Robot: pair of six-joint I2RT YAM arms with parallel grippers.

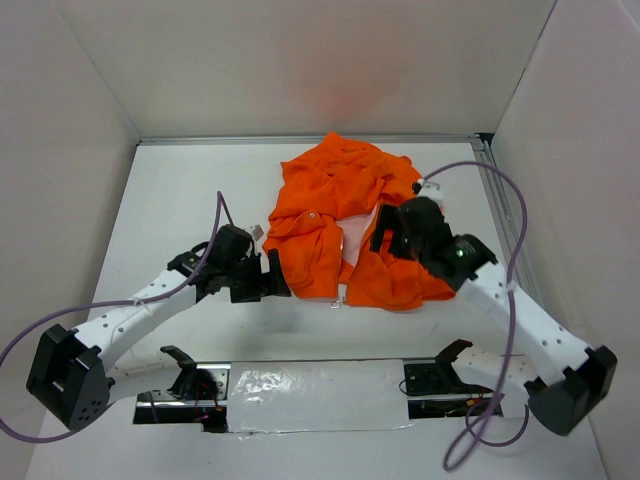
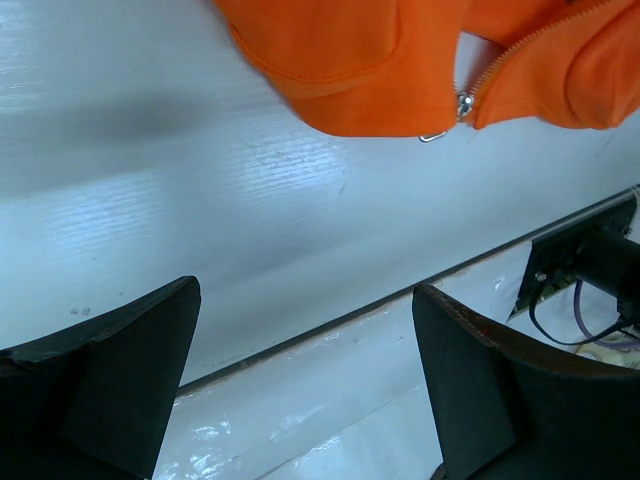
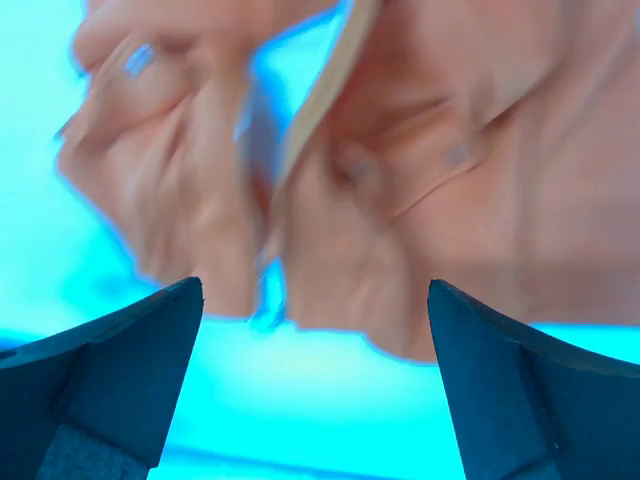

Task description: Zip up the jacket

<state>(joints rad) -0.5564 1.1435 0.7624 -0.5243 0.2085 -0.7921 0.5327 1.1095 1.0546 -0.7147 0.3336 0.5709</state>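
The bright orange jacket [image 1: 335,215] lies crumpled at the middle-back of the white table, its front parted so the pale lining [image 1: 357,240] shows. My left gripper [image 1: 273,283] stands open just left of the jacket's near hem, nothing between its fingers. In the left wrist view the hem [image 2: 340,70] fills the top edge, with the silver zipper slider [image 2: 463,103] at the bottom of the zipper, well beyond my open gripper [image 2: 305,385]. My right gripper [image 1: 384,232] hovers open over the jacket's right half. The right wrist view is blurred and tinted; the jacket [image 3: 400,170] lies past the open gripper [image 3: 315,375].
White walls enclose the table on three sides, with a metal rail [image 1: 487,165] along the back right. A strip of shiny tape [image 1: 300,385] runs between the arm bases at the near edge. Purple cables [image 1: 505,200] loop from both arms.
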